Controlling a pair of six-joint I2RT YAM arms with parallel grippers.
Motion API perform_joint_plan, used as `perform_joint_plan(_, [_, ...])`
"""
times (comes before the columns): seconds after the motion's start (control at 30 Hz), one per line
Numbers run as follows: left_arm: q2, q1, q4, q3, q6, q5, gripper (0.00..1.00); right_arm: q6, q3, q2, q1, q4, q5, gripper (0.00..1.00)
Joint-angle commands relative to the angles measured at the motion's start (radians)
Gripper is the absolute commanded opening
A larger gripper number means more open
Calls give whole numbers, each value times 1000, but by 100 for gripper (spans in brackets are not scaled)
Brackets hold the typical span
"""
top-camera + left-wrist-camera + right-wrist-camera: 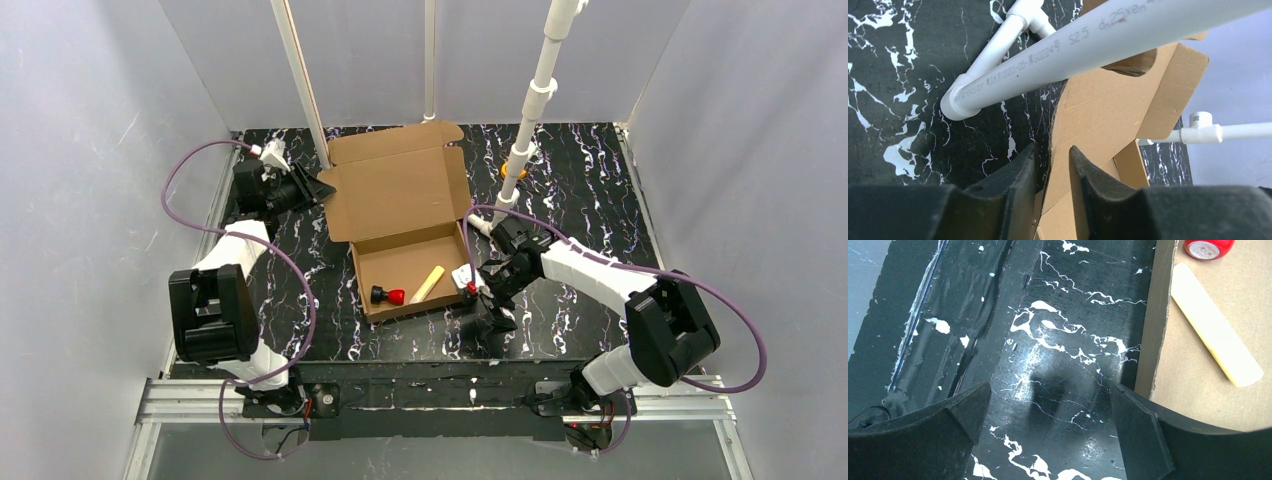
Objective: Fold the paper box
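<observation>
Here, upper left, our left gripper (pixel 322 187) straddles the paper box (pixel 400 195) lid flap; we cannot tell if it pinches. Lower centre, the right gripper (pixel 1050 390) gapes empty. Next, we judge: swing lid forward.

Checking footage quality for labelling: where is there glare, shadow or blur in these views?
Top external: even light, box sharp. Left wrist: pipe crisp enough to show its print, dark foreground soft. Right wrist: table carries a sheen and a soft shadow low in the middle.

Black white-veined table (pixel 600 180) enclosed by pale grey walls (pixel 90 120), white pipes (pixel 540 90) rising.
</observation>
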Motion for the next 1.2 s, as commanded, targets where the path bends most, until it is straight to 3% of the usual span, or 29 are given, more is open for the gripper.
perform_joint_plan(0.0, [-8, 5, 48, 33, 30, 74, 20, -18, 4, 8, -4, 6, -25, 98])
perform_joint_plan(0.07, [-17, 6, 49, 26, 52, 84, 2, -19, 4, 9, -4, 4, -26, 98])
perform_joint_plan(0.1, [-24, 6, 49, 19, 65, 88, 0, -19, 5, 9, -4, 2, -27, 98])
perform_joint_plan(0.6, [-350, -3, 108, -213, 308, 58, 0, -78, 134, -9, -24, -179, -61, 98])
perform_joint_plan(0.73, [-438, -10, 164, -293, 347, 45, 0, -137, 331, 31, -48, -403, -86, 98])
perform_joint_plan(0.9, [-523, -25, 218, -370, 390, 34, 0, -103, 736, 123, -59, -624, -73, 98])
perform_joint_plan(1.03, [-565, -32, 230, -401, 399, 24, 0, 71, 1074, 231, -59, -626, -48, 98])
perform_joint_plan(1.17, [-600, -43, 238, -415, 398, 17, 0, 292, 1255, 306, -59, -455, 25, 98])
